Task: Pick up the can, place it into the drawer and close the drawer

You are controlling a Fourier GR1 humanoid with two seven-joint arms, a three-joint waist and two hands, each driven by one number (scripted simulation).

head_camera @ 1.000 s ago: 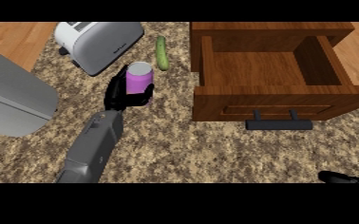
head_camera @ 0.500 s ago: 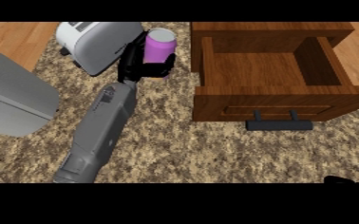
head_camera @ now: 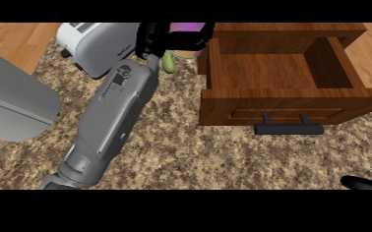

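While the left hand [head_camera: 170, 39] sits near the top edge of the view, its black fingers [head_camera: 198, 41] are curled round the can [head_camera: 186, 28], gripping it; only the can's purple top and a pale patch lower down show between them. The can is held just beside the left wall of the open drawer [head_camera: 280, 73], at its upper left corner, and whether it touches the wood cannot be told. The grey left forearm [head_camera: 112, 118] runs down and to the left from the fingers across the speckled bench [head_camera: 189, 152]. Just below the fingers, a slim green vegetable [head_camera: 169, 63] lies on the bench, partly hidden by the wrist. To the left of the fingers stands a white toaster [head_camera: 98, 44], and further left and lower, a grey appliance [head_camera: 22, 105] shows at the view's edge. The drawer's wooden box lies to the right of the fingers, with its dark handle [head_camera: 289, 127] on the front face, lower right. The right hand [head_camera: 357, 182] shows only as a black tip at the lower right corner, well apart from everything; its fingers cannot be told
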